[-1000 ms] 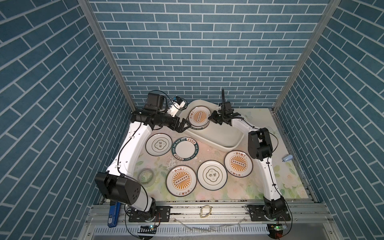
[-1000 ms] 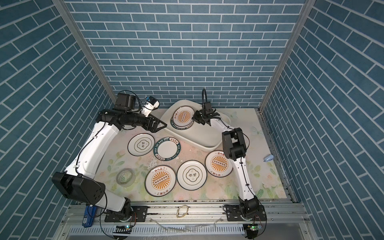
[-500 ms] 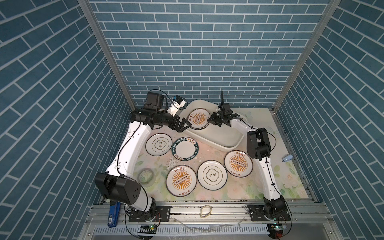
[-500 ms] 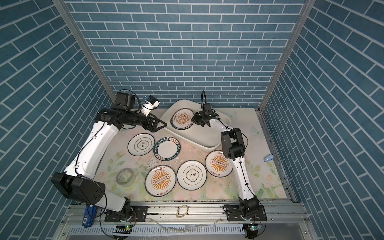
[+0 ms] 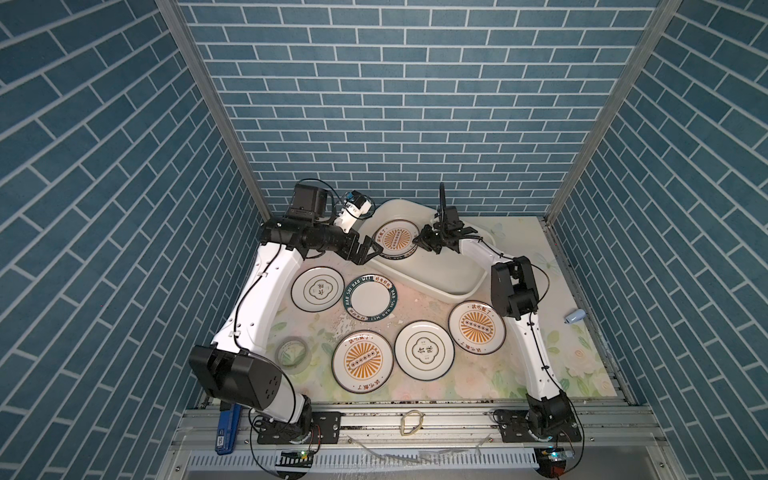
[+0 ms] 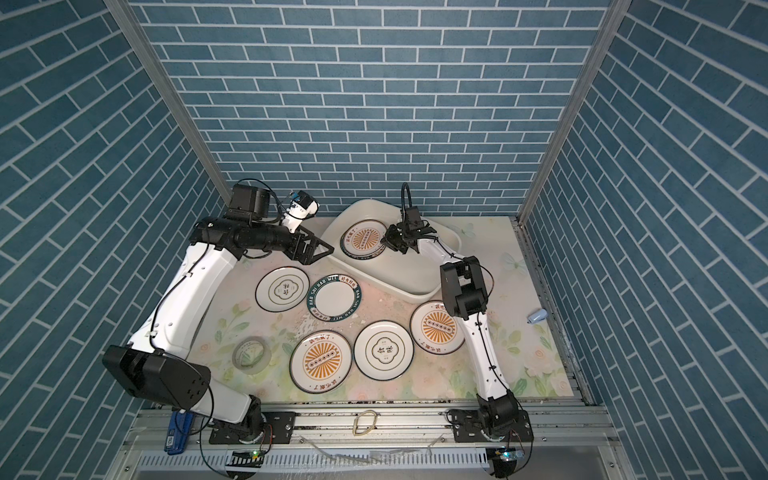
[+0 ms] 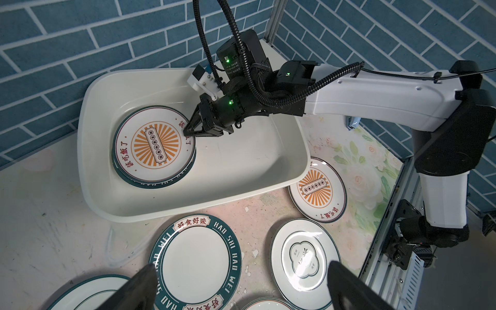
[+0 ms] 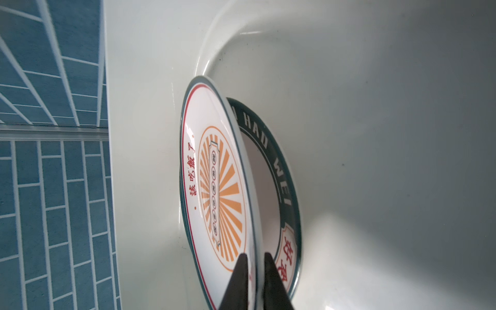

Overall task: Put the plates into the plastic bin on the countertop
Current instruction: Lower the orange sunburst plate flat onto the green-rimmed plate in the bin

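The cream plastic bin (image 5: 451,272) (image 6: 411,282) stands at the back of the flowered countertop (image 5: 561,365). Inside it a sunburst plate (image 5: 397,239) (image 7: 154,145) (image 8: 214,188) leans tilted over a green-rimmed plate (image 8: 281,188). My right gripper (image 5: 419,241) (image 7: 188,132) (image 8: 255,256) is shut on the sunburst plate's raised rim. My left gripper (image 5: 368,251) (image 7: 241,265) hangs open and empty by the bin's left rim. Several plates lie on the countertop: a quatrefoil (image 5: 318,289), a green-lettered (image 5: 371,298), a sunburst (image 5: 363,357), a quatrefoil (image 5: 424,350), a sunburst (image 5: 477,327).
A translucent tape roll (image 5: 293,352) lies at the front left of the countertop. A small pale blue object (image 5: 574,316) sits by the right edge. Blue brick walls close in the back and both sides.
The right gripper has brought the sunburst plate slightly lower over the green-rimmed plate in the bin. The left arm has not moved.
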You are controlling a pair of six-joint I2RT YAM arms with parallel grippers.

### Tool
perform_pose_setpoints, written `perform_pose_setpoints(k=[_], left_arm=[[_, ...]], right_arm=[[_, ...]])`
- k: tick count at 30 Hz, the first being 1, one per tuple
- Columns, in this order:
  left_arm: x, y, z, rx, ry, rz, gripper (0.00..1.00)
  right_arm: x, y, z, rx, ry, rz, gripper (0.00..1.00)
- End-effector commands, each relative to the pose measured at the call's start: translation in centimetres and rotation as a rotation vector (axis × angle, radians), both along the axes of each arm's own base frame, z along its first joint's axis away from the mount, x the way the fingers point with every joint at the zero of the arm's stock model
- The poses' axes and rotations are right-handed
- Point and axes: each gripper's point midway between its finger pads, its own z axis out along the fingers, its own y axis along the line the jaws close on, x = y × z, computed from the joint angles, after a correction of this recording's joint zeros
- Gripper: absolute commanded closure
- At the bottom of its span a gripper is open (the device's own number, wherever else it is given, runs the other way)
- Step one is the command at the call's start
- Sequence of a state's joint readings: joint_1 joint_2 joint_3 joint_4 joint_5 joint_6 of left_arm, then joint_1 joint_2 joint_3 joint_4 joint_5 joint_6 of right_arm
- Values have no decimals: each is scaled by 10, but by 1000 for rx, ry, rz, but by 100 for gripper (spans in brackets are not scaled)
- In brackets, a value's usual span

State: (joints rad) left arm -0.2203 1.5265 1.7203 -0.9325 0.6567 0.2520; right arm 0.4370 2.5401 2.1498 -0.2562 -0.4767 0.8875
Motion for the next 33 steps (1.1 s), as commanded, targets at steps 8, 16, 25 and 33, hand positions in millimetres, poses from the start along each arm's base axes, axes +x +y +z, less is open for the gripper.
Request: perform_pose_setpoints(k=[8,16,25,33], left_arm=[[-7,-2,10,-4,-13,-24,0],[-6,-1,12,-1,-21,-21,0],[-6,-1,14,4,-24,-21,0],[-7,0,14,10,-28,-20,0]], right_arm=[[-2,6,5,5,2,14,78],[-6,1,9,-34,-6,24,75],[-9,-3,12,-66,-8,31,74],[-11,-5,22,-89,-18,48,73]])
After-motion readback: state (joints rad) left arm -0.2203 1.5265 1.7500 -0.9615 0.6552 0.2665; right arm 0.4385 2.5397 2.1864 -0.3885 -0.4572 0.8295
